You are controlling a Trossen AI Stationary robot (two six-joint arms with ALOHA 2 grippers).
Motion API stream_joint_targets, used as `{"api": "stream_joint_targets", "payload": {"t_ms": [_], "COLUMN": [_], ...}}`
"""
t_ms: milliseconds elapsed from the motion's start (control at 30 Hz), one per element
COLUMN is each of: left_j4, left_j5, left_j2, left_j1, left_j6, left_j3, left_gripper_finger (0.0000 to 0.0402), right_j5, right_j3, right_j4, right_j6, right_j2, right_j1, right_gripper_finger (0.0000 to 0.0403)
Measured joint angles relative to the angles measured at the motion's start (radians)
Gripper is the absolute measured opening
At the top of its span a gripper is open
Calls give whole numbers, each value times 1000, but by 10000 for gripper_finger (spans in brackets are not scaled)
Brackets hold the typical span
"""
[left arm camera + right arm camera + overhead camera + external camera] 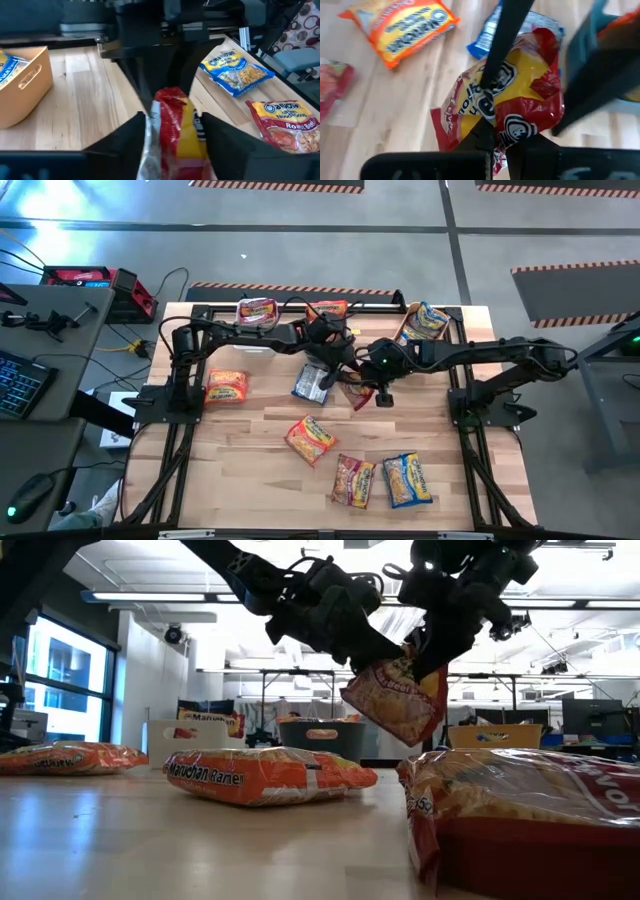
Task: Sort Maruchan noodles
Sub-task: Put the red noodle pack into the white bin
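A red-and-yellow Maruchan noodle packet (397, 702) hangs above the table's middle, also seen in the high view (357, 393). My right gripper (492, 147) is shut on it. My left gripper (172, 135) comes from the table's left; its fingers stand apart on either side of the packet's upper end. A blue packet (312, 383) lies flat on the table just below them. Orange packets (226, 386) (310, 438), a pink-red one (352, 478) and a blue one (407, 478) lie flat on the wood. My right gripper pinches one end of the packet (495, 131) between its two shut fingers, slanting down from the table's right side. The packet hangs tilted below the fingers, clear of the table. My left gripper: one finger (502, 45) lies across the packet's face, but I cannot tell whether it touches.
A white bin (258, 315), a teal bin (328, 310) and an orange bin (425, 323) stand along the far edge, each with a packet inside. Free wood lies at the near left and beside the right arm's base.
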Motion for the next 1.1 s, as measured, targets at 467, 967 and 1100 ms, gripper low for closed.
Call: {"api": "stream_joint_targets", "payload": {"t_ms": [467, 967, 1100], "left_j4": [-5, 159, 310], "left_j5": [-10, -166, -259], "left_j2": [-9, -267, -408], "left_j1": [88, 144, 146], "left_j6": [-45, -1, -37], "left_j3": [0, -259, -430], "left_gripper_finger": [4, 0, 0], "right_j5": [190, 108, 10], "right_j3": [0, 0, 0], "right_j4": [-13, 53, 189], "right_j6": [51, 214, 236], "right_j2": [-21, -174, -131], "right_j1": [0, -187, -246], "right_gripper_finger": [147, 193, 193]}}
